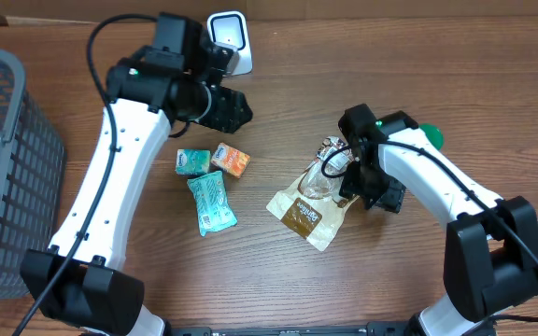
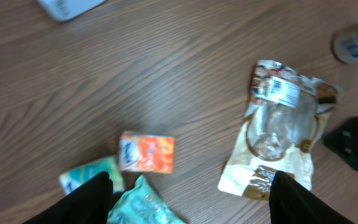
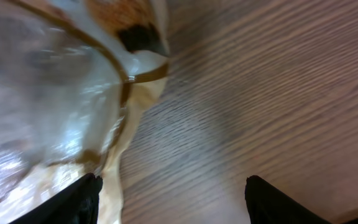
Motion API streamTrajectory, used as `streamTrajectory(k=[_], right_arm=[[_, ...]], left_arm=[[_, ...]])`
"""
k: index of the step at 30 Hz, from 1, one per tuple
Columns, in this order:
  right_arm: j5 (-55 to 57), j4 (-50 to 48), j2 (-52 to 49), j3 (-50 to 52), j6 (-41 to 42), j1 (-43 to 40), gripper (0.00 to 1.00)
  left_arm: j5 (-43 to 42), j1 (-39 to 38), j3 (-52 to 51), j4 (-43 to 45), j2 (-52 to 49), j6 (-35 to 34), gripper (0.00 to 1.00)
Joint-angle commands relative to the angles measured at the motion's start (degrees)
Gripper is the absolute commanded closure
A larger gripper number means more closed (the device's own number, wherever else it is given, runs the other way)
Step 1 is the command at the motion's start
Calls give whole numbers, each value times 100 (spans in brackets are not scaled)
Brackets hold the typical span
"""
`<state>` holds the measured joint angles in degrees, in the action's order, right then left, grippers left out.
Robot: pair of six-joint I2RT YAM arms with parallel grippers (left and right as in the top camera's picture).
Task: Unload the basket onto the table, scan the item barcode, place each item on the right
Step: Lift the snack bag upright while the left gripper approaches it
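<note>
Right fingers (image 3: 79, 202): spread wide and low over the surface (image 1: 390, 56). The snack bag (image 3: 42, 93) has its edge against one finger and bare wood fills the rest of the gap, so there is no grip.
Snack bag: flat on the surface just beside the right wrist, clear window up, not lifted.
Barcode label (image 2: 283, 92): white sticker at the bag's far end, face up, plain from the left wrist.
Small packs: teal pack (image 1: 211, 201), green carton (image 1: 191, 161) and orange carton (image 1: 231, 160) lie close together to the left of the bag and apart from it. No finger is on them.
Left fingers (image 2: 92, 199): wide apart with nothing between them, held above the surface between the packs and the scanner.
Scanner (image 1: 228, 39): white, standing at the far edge, well apart from the bag.
Basket (image 1: 7, 168): grey wire, at the left edge.
Done: nothing that shows. No item is in hand and no label faces the scanner.
Left to do: by my reading, all of it. The bag must be gripped, lifted, carried across and its label shown to the scanner.
Step in hand: probably the pick-up, with the right arm placed for it.
</note>
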<state>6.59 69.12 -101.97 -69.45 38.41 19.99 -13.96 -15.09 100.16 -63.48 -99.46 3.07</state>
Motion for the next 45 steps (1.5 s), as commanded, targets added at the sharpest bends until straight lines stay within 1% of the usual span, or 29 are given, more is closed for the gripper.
streamTrajectory(k=[1, 5, 11, 13, 14, 16, 19, 22, 26, 30, 33, 35, 38, 42, 45], right_arm=[[109, -334, -48, 260, 81, -24, 30], [116, -809, -59, 461, 13, -24, 35], [79, -1215, -92, 651, -157, -17, 35], [-299, -1486, -92, 649, -621, -9, 34], [-691, -1694, -92, 649, -935, -9, 32], [-1384, -2044, -92, 649, -1300, -9, 31], [-2205, -2579, -92, 649, -1491, -7, 31], [-2472, -3200, -92, 649, -1493, -9, 31], [-2511, -3595, -92, 649, -1707, -9, 31], [-2949, -3635, -87, 601, -2146, -11, 31], [-3187, -3366, -68, 376, -2131, -118, 32], [-3331, -3108, -13, 164, -2087, -251, 35], [-3453, -2745, 81, -118, -2024, -490, 35], [-3652, -2382, 125, -334, -2024, -809, 36], [-3668, -2212, 125, -332, -2031, -968, 36]], left_arm=[[-52, -125, 116, 26, -28, 166, 32], [-52, -144, 116, 48, -28, 162, 30], [-52, -144, 116, 31, -28, 101, 29], [-52, -144, 116, 37, -28, 103, 28], [-52, -144, 116, 39, -28, 101, 29], [-52, -144, 114, 31, -28, 103, 29], [-50, -144, 114, 9, -28, 103, 30], [-50, -144, 114, -57, -28, 103, 30], [-52, -144, 114, -79, -28, 101, 31], [-94, -157, 83, -90, -31, -107, 41], [-94, -184, -120, -9, -42, -490, 56], [-96, -188, -345, 94, -72, -833, 68], [-236, -188, -754, 376, -146, -1353, 96], [-1040, -188, -1353, 1075, -341, -1617, 96], [-1403, -188, -1438, 1250, -660, -1838, 96]])
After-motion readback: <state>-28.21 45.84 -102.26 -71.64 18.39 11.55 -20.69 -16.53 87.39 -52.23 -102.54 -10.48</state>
